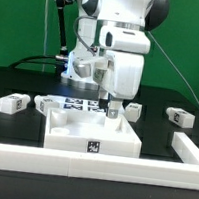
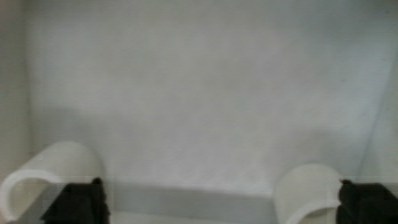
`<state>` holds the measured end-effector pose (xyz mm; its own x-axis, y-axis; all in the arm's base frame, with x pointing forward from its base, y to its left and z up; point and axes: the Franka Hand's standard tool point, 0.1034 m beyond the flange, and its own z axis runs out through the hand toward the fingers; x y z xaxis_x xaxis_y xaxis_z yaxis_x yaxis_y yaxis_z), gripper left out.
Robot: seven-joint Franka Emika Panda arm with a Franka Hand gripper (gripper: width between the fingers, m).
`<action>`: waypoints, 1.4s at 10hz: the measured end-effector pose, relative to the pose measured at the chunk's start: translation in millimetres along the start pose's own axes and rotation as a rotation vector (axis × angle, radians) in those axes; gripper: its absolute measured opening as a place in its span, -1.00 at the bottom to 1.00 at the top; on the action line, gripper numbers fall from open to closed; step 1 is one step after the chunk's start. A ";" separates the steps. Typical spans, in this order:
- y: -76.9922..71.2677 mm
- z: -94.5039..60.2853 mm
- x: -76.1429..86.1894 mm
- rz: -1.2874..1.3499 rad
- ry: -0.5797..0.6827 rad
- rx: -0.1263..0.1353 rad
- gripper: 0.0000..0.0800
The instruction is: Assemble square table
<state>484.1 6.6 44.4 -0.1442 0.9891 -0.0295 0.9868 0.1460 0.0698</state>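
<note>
1. Gripper (image 1: 114, 107), jaws wide apart and holding nothing, hangs over the back edge of the square slab (image 1: 91, 133), which lies at the black desk's (image 1: 159, 131) front middle.
2. Block legs (image 1: 13, 102) lie apart along the back; white rails (image 1: 89, 169) line the edges, and a green wall (image 1: 27, 18) stands behind.
3. Wrist view: both fingers (image 2: 75, 200) stand far apart over a blurred white surface.

Legs (image 1: 13, 102) flank slab (image 1: 91, 132) w/ marker board (image 1: 79, 104) behind it.

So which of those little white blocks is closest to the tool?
The block right beside the tool, on the exterior view's right. The other blocks lie farther off along the table.
</note>
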 end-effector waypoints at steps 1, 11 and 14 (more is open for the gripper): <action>-7.2 0.2 0.6 -0.001 0.003 -0.004 0.62; -46.2 34.2 0.0 0.111 0.027 0.045 0.62; -46.8 35.0 7.0 0.148 0.027 0.048 -0.06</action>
<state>439.5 6.0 6.1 0.0016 1.0000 0.0049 0.9997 -0.0018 0.0234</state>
